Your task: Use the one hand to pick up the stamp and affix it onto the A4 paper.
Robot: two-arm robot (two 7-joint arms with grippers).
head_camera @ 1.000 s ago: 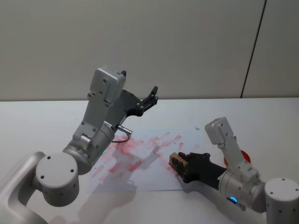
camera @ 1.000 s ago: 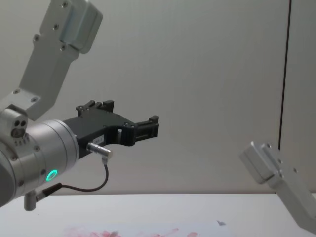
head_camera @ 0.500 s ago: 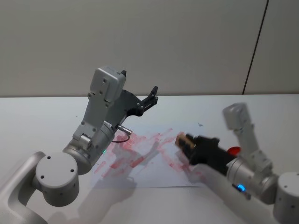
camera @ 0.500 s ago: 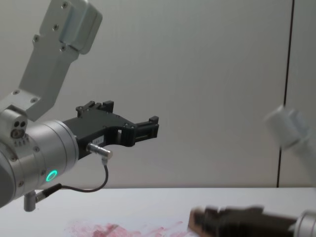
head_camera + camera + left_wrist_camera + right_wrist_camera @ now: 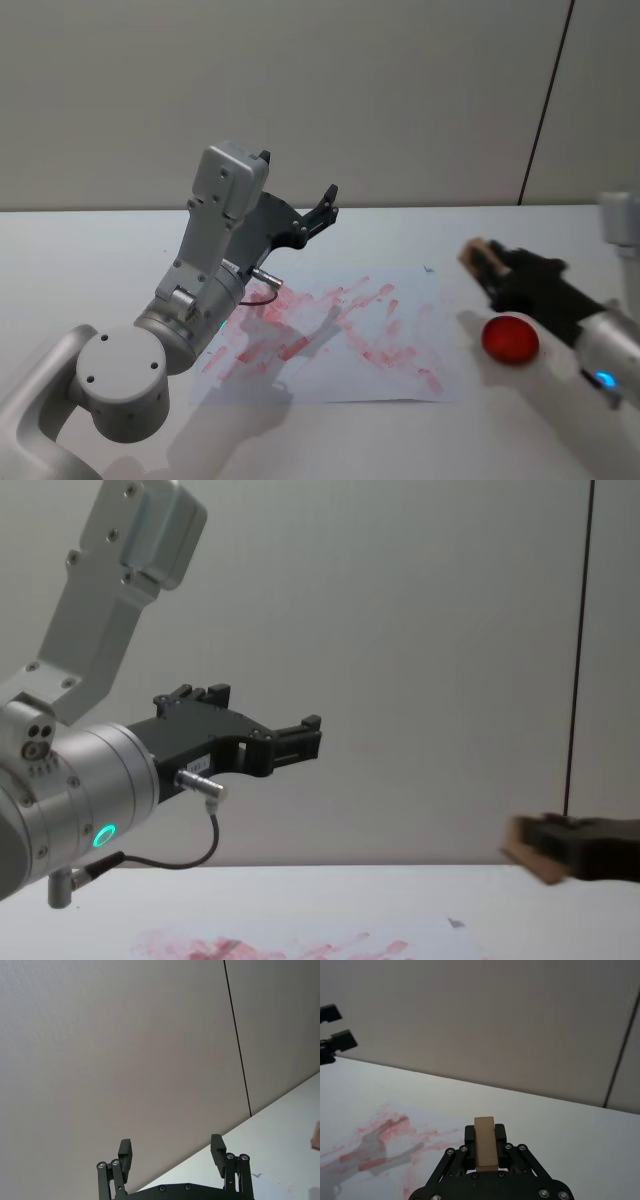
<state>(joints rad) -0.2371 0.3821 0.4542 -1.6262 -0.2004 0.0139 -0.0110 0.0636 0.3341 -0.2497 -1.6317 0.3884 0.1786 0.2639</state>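
The right tool [image 5: 497, 270] is pinching the stamp [image 5: 473, 254] between its fingers, so the pick-up part looks done. It's holding the block up in the air off the right edge of the A4 paper [image 5: 335, 385], over the counter [image 5: 90, 250] and near a round red pad [image 5: 510, 339], probably the ink.

The paper is lying flat and showing plenty of red smears, so I can't tell if this round's print is on there. My guess is what's left is putting the stamp down off the sheet and letting go.

The left tool [image 5: 327, 203] is sitting up high with its fingers spread, gripping nothing. Its arm is hanging over the sheet's left side and throwing a shadow there. The right half is lying open, so nothing is really blocking the way.
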